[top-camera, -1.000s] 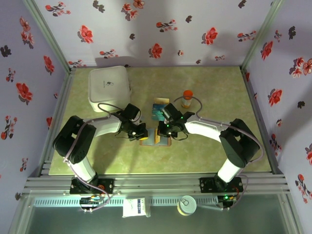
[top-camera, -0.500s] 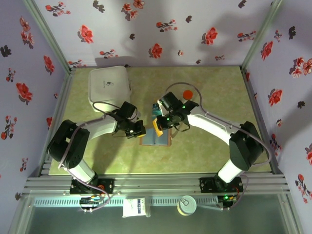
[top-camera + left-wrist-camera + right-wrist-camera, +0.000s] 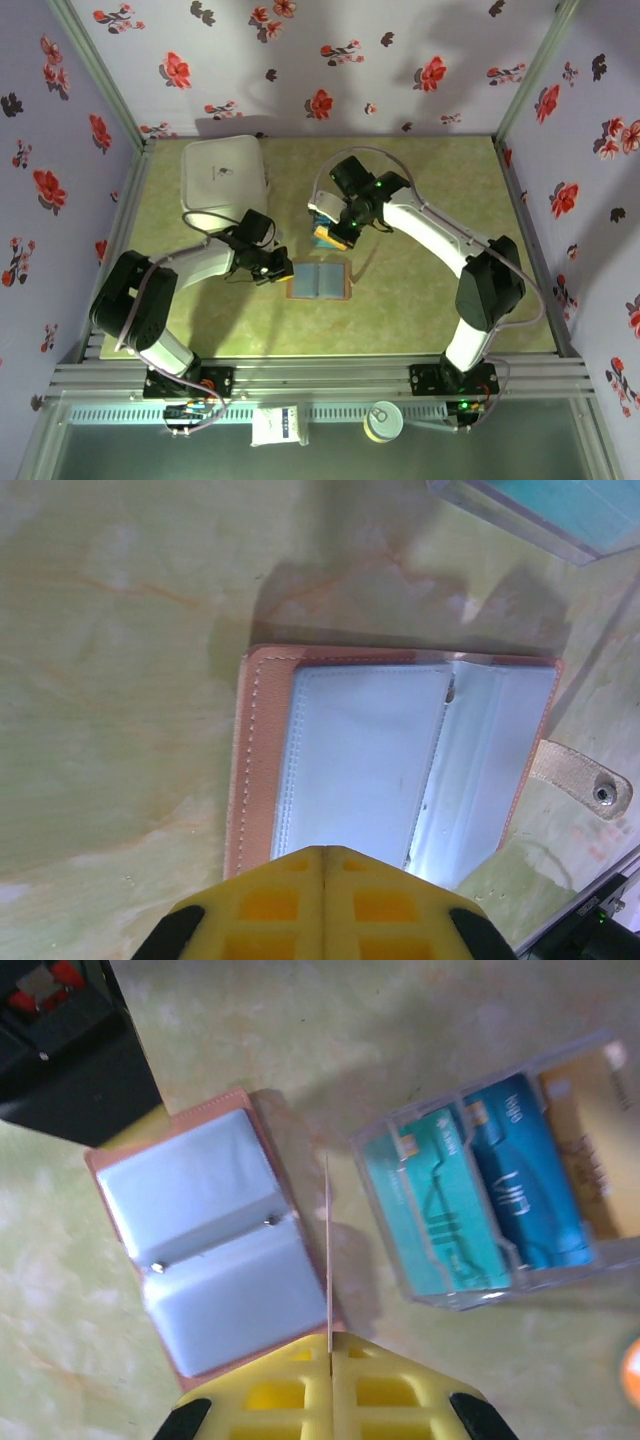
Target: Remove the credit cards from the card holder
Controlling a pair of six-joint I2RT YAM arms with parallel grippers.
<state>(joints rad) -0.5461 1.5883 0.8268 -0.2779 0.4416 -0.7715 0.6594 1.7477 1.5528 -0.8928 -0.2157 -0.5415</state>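
Clamping a card point(image 3: 328, 1250) edge-on is the right pincer point(image 3: 329, 1338), left pincer point(image 3: 322, 854) together, other cards' point(image 3: 520, 1190) lettering partly legible.

The green marbled table point(image 3: 430, 290) carries four things, one an orange-lidded bottle. A white square box point(image 3: 225, 178) sits toward 10 o'clock, near the far left corner. A brown card holder point(image 3: 318, 280) lies open and flat just toward 6 o'clock of centre. At its 12 o'clock, close by, is a clear tray point(image 3: 470, 1298) holding teal, blue and tan cards point(image 3: 525, 1185).
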